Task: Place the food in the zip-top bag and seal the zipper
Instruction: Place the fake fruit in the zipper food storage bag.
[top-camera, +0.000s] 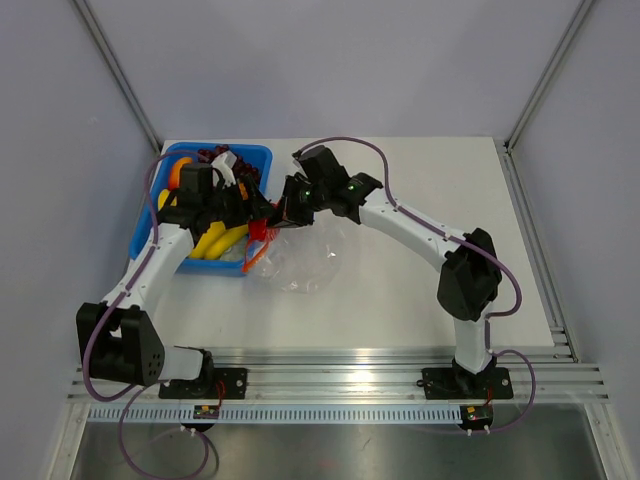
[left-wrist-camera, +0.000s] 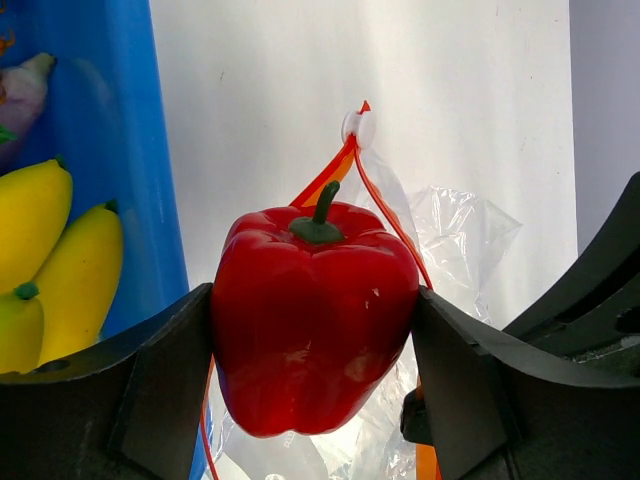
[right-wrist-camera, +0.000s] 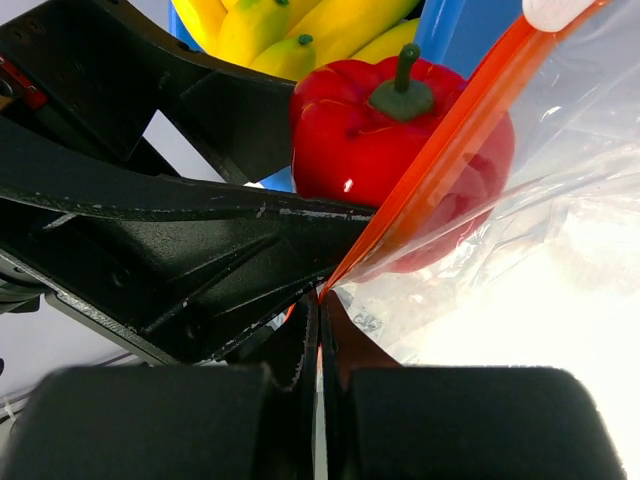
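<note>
My left gripper (left-wrist-camera: 315, 370) is shut on a glossy red toy pepper (left-wrist-camera: 312, 315) with a green stem, held at the open mouth of the clear zip-top bag (top-camera: 305, 262). It also shows in the right wrist view (right-wrist-camera: 375, 130). My right gripper (right-wrist-camera: 322, 330) is shut on the red-orange zipper strip (right-wrist-camera: 450, 150), holding one edge of the mouth up. The strip with its white slider (left-wrist-camera: 358, 127) runs behind the pepper. Yellow toy fruits (left-wrist-camera: 50, 255) lie in the blue tray (top-camera: 255, 160). In the top view both grippers meet by the tray's right edge (top-camera: 265, 222).
The blue tray stands at the back left of the white table (top-camera: 430, 290) and holds several more toys, including an orange one (top-camera: 182, 168). Grey walls stand on both sides. A metal rail (top-camera: 340, 375) runs along the near edge.
</note>
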